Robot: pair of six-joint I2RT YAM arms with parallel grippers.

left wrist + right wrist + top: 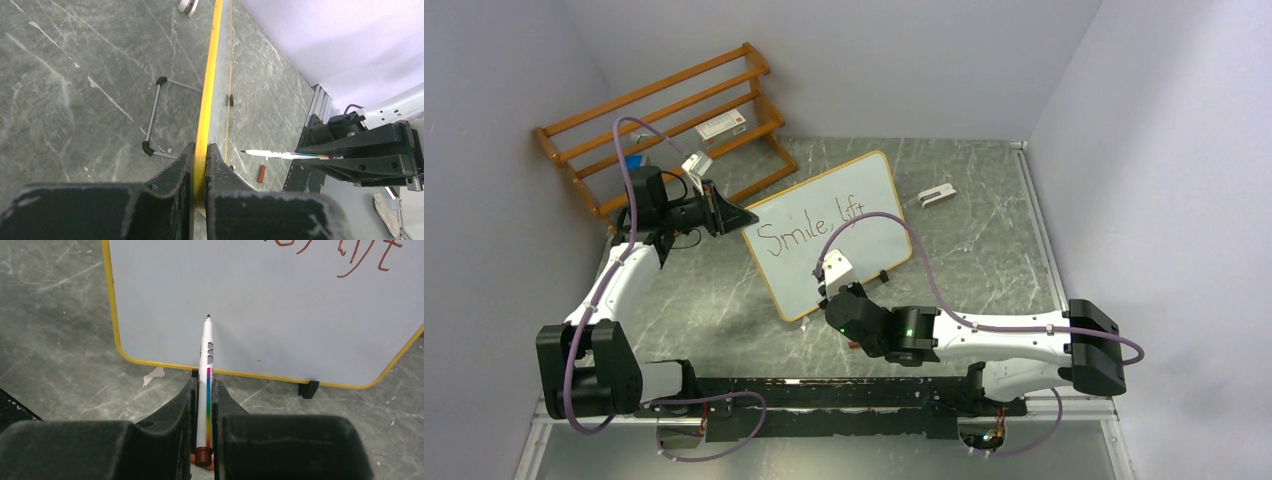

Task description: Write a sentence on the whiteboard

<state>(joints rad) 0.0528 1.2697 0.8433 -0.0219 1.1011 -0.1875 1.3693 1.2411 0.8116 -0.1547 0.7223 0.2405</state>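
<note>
The whiteboard (824, 235), white with a yellow-wood frame, stands tilted in the middle of the table. It bears the sentence (809, 228) as thin dark words reading "Smile, lift" on one line; the area below them is blank. My left gripper (742, 217) is shut on the board's upper left edge (207, 100). My right gripper (829, 290) is shut on a white marker (206, 370) with a rainbow stripe. The marker's tip points at the blank lower left of the board (275, 315), very near its face. The left wrist view shows a small gap there.
An orange-brown slatted rack (664, 120) holding a small box (721, 125) stands at the back left. A small white object (936, 195) lies right of the board. The marker's brown cap (260, 173) lies on the table. The board's wire stand (155, 120) sticks out behind it.
</note>
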